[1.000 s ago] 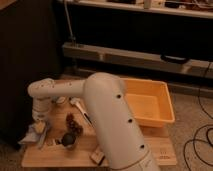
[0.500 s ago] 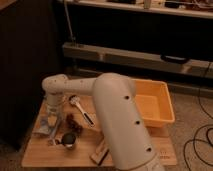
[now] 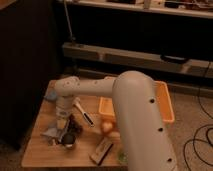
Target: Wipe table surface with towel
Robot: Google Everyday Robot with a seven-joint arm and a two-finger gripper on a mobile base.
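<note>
gripper [image 3: 61, 121] farther right than before, fingers closed, low over towel [image 3: 53, 133] on table surface [image 3: 40, 152]

Pincer [image 3: 62, 123] swung right, dragging towel [image 3: 52, 132] across table surface [image 3: 45, 150]

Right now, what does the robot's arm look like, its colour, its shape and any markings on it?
The arm is a thick, smooth, off-white tube with rounded joints and a few small dark dots along its side. It narrows toward a bulbous elbow above the light-brown wooden tabletop. The gripper is at its lower end, over the tabletop's left part by the grey-blue cloth. No loose cables show.
</note>
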